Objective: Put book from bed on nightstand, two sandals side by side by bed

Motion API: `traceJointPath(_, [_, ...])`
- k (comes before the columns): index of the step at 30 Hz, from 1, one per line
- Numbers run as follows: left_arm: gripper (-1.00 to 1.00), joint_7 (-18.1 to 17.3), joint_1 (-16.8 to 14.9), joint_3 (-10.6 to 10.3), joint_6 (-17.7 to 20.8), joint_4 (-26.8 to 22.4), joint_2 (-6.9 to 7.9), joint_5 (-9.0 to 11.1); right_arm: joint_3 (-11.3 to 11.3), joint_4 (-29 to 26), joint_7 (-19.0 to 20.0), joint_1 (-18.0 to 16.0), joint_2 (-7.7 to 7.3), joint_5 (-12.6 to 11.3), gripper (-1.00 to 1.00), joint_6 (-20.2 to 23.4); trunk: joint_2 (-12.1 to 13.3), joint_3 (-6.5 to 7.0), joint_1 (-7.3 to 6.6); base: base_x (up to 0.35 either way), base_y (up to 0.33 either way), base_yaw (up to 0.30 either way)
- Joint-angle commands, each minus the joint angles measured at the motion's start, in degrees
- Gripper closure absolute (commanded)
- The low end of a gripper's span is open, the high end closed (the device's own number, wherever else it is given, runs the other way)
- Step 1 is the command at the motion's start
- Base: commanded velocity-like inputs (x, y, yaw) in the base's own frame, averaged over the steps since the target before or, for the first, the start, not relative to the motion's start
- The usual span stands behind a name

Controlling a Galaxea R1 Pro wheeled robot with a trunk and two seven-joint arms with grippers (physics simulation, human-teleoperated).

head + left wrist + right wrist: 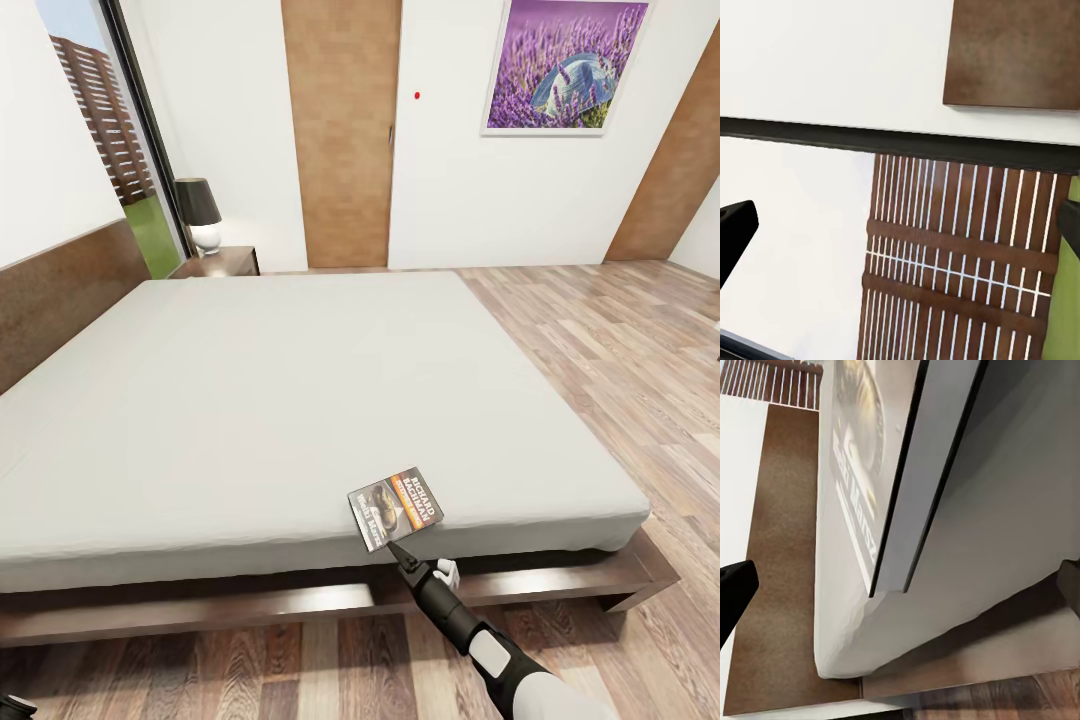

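Centrally, at the near edge of the bed (300, 400), the book (396, 507) is seen lying flat on the grey mattress, cover up, one corner just at the mattress edge; its long axis is set obliquely to that edge, running from near-left to far-right in the head view. The right gripper (404, 557) is placed directly below and in front of the book, fingertips aimed up at its near corner; gripper and book are just beside each other, contact cannot be confirmed. In the right wrist view the book (870, 472) is shown edge-on between two dark finger tips at opp. sides of the frame, so the jaws are judged spread wide, nothing pinched. The right arm is clearly the nearer one; the left arm is barely seen at the head view's lower-left corner, well apart from the book. The left gripper (900, 232) is likewise read as spread, w/ dark tips at both frame sides, holding nothing, pointed toward the window and a slatted brown facade beyond.

Re. destination: a nightstand (222, 263) w/ a lamp (200, 212) is seen at the far head corner of the bed, well apart from the book; a short forward reach is judged sufficient for the grasp, then a carry round the bed.
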Motion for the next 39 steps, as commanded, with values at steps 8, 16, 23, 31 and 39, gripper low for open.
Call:
traceJointPath(8, [-1.0, 0.38, -0.05, -0.47, 0.61, -0.06, 0.09, 0.6, -0.49, -0.18, -0.07, -0.02, 0.09, 0.54, -1.0, 0.49, -0.02, -0.05, -0.01, -0.001, 0.001, 0.0])
traceJointPath(16, [-1.0, 0.38, -0.05, -0.48, 0.56, -0.06, 0.09, 0.6, -0.49, -0.18, -0.17, -0.02, 0.13, 0.53, -1.0, 0.49, -0.02, -0.05, -0.01, -0.028, 0.048, 0.0])
traceJointPath(23, [-1.0, 0.38, -0.05, -0.46, 0.55, -0.06, 0.09, 0.6, -0.49, -0.18, -0.18, -0.02, 0.13, 0.55, -1.0, 0.46, -0.02, -0.05, -0.01, -0.01, 0.021, 0.0])
traceJointPath(31, [-1.0, 0.38, -0.05, -0.42, 0.55, -0.06, 0.12, 0.6, -0.49, -0.18, -0.19, -0.02, 0.14, 0.55, -1.0, 0.42, -0.02, -0.05, -0.01, -0.002, 0.005, 0.0])
traceJointPath(39, [-1.0, 0.16, -0.05, -0.43, 0.58, -0.06, 0.11, 0.6, -0.49, -0.18, -0.19, -0.02, 0.14, 0.55, -1.0, 0.4, -0.02, -0.05, -0.01, 0.0, 0.068, 0.0])
